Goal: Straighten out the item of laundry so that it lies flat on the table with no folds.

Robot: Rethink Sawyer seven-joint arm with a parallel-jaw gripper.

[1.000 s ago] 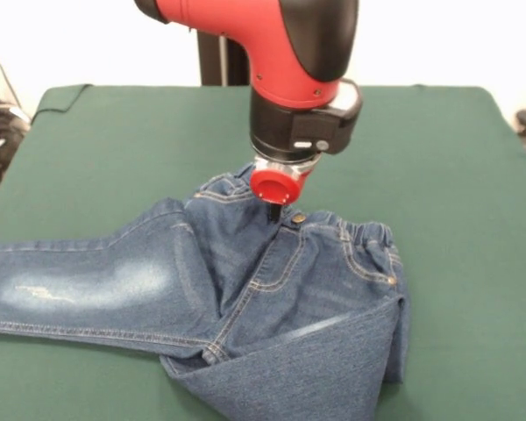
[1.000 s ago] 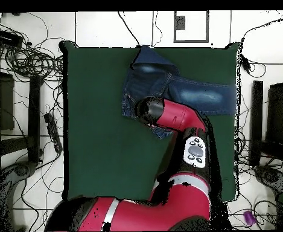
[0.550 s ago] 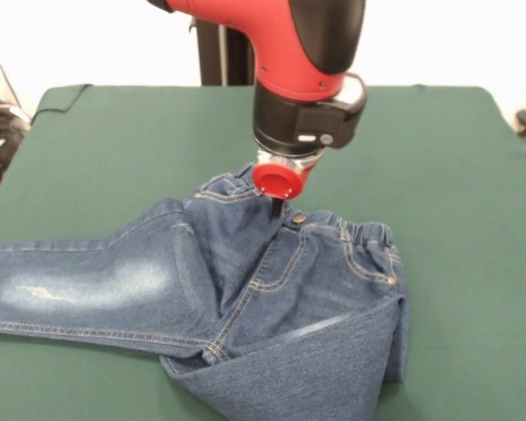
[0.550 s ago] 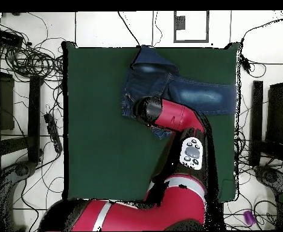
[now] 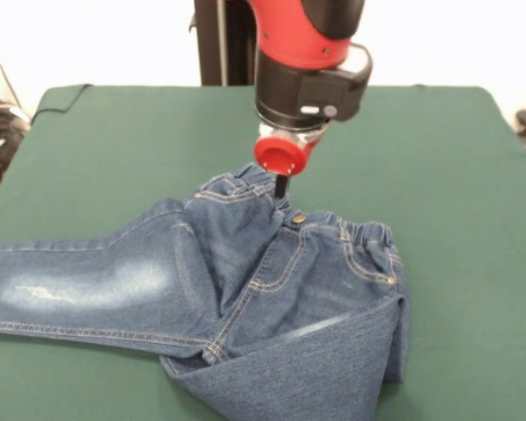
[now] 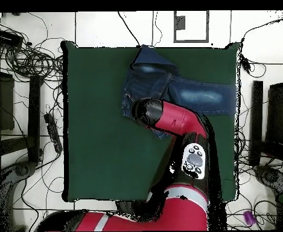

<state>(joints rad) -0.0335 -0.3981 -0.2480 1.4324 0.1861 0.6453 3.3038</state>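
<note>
Pincer (image 5: 280,187) above jeans (image 5: 245,281) waistband, table (image 5: 438,158) open around.

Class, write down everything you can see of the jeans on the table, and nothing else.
The jeans are small, blue denim with tan stitching, an elastic waistband, a brass button and a faded whitish patch on one leg. They lie front up on the green table. One leg stretches flat toward the front view's left edge; the other is folded back over the hip. The waistband is bunched. The claw hovers above the waistband, not touching it.

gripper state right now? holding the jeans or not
Gripper: cannot be told whether open or closed; its tip hovers above the jeans' waistband, a grasp is not visible.
</note>
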